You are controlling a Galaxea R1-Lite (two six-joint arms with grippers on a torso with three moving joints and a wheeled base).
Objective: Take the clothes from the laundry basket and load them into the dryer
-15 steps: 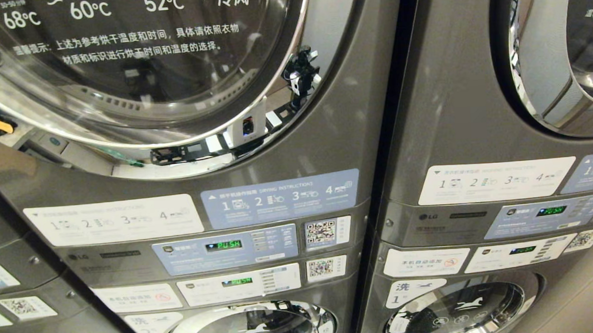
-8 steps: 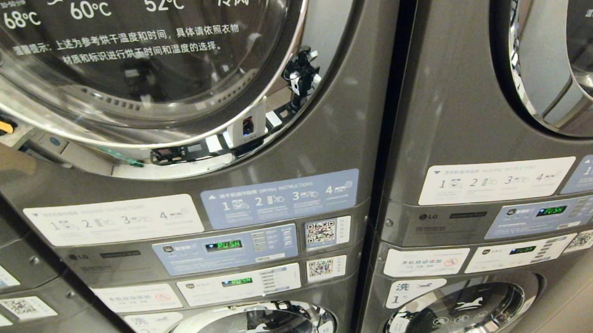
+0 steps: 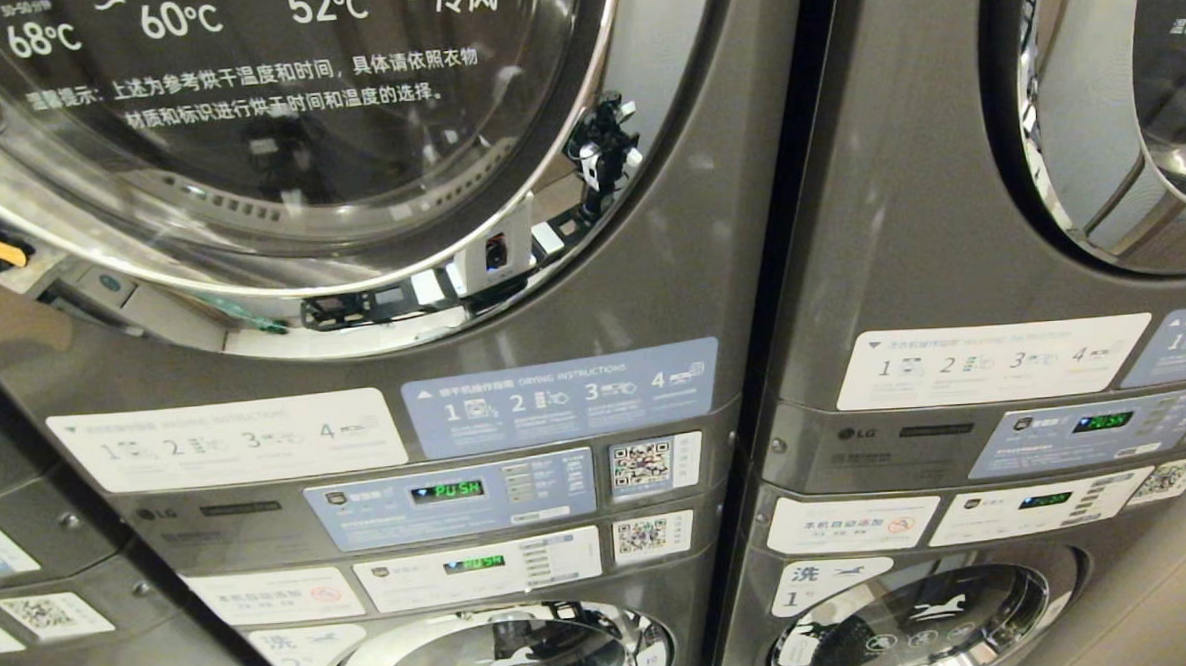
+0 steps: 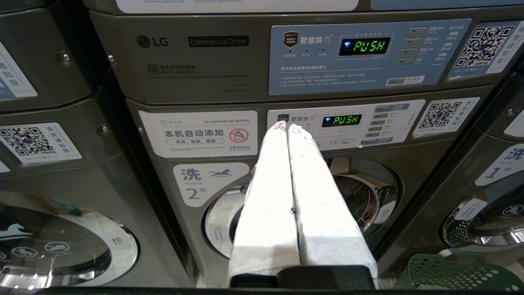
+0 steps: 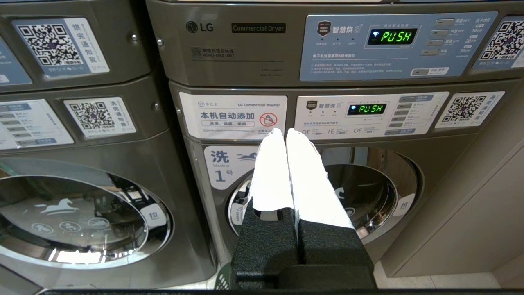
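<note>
The left end effector (image 4: 285, 128) points at stacked grey machines, its white-wrapped fingers (image 4: 268, 192) pressed together with nothing between them. Beyond the tips sits the washer's control panel (image 4: 346, 123), reading PUSH, with the dryer's panel (image 4: 364, 55) above. A green laundry basket (image 4: 450, 272) shows partly beside the washer door (image 4: 368, 200), its contents apparently hidden.

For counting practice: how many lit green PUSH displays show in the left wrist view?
2: dryer panel display, washer panel display just below; others may be hidden.

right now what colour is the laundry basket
Green, with lattice-holed walls: the laundry basket shows best in the left wrist view, low beside the washer.
</note>
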